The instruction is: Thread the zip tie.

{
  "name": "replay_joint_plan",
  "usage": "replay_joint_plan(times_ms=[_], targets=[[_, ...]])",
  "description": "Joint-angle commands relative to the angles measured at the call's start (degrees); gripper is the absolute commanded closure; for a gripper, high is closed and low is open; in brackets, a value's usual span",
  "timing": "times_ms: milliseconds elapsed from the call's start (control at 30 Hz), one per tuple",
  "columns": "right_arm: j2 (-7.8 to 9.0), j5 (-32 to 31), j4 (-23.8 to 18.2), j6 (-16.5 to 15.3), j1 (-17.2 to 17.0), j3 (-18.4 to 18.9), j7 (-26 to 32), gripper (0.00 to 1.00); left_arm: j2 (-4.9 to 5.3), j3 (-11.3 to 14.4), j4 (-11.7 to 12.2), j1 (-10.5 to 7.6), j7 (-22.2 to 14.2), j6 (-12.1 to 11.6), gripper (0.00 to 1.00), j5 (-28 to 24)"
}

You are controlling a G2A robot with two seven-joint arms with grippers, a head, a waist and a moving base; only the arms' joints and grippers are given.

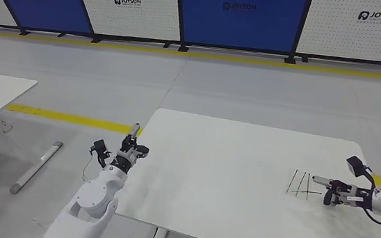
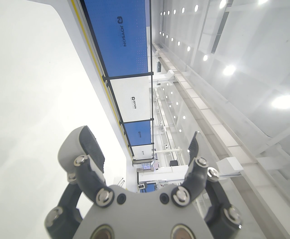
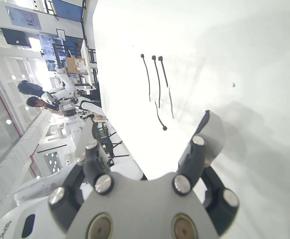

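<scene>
You've got a white table [image 1: 238,194] top, matt & smooth. Zip ties [image 3: 158,81], lower right of top view: thin black plastic, smooth. Left gripper [image 2: 140,131]: matt grey shells, black ribbed rubber-looking pads [image 2: 93,147], shiny metal screws [image 2: 104,197]. Right gripper [image 3: 149,115]: same finish, polished screw heads.

Bright ceiling lamps [image 2: 228,70], tabletop [image 3: 181,34] glare, wrist views w/ fisheye bend.

Factory-style robot lab — pegboard partitions [image 1: 243,16], yellow floor line [image 1: 72,118], ceiling lights [image 2: 228,70]
</scene>
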Motion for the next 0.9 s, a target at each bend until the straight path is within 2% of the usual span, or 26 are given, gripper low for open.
replay_joint_plan(times_ms=[0, 33, 67, 133, 200, 233, 267, 300, 500, 867], targets=[[-0.05, 0.1, 0.7, -0.2, 0.1, 0.1, 0.3, 0.38, 0.00, 0.0, 0.0, 0.00, 0.0, 0.0, 0.00, 0.0], [-0.09, 0.4, 1.1, -0.3, 0.1, 0.2, 0.6, 0.33, 0.00, 0.0, 0.0, 0.00, 0.0, 0.0, 0.00, 0.0], [-0.11, 0.5, 1.4, -0.5, 0.1, 0.2, 0.9, 0.36, 0.00, 0.0, 0.0, 0.00, 0.0, 0.0, 0.00, 0.0], [-0.15, 0.7, 2.1, -0.9, 0.1, 0.4, 1.3, 0.34, 0.00, 0.0, 0.0, 0.00, 0.0, 0.0, 0.00, 0.0], [-0.16, 1.1, 2.7, -1.5, 0.0, 0.5, 1.8, 0.44, 0.00, 0.0, 0.0, 0.00, 0.0, 0.0, 0.00, 0.0], [-0.15, 1.3, 3.1, -1.9, 0.0, 0.7, 2.0, 0.44, 0.00, 0.0, 0.0, 0.00, 0.0, 0.0, 0.00, 0.0], [-0.13, 1.4, 3.3, -2.2, 0.0, 0.8, 2.2, 0.51, 0.00, 0.0, 0.0, 0.00, 0.0, 0.0, 0.00, 0.0], [-0.12, 1.5, 3.6, -2.4, 0.0, 0.9, 2.3, 0.53, 0.00, 0.0, 0.0, 0.00, 0.0, 0.0, 0.00, 0.0], [-0.14, 1.6, 4.3, -2.5, 0.1, 1.3, 2.6, 0.56, 0.00, 0.0, 0.0, 0.00, 0.0, 0.0, 0.00, 0.0], [-1.01, 1.0, 5.6, -1.3, 1.1, 0.6, 3.1, 0.69, 0.00, 0.0, 0.0, 0.00, 0.0, 0.0, 0.00, 0.0]])
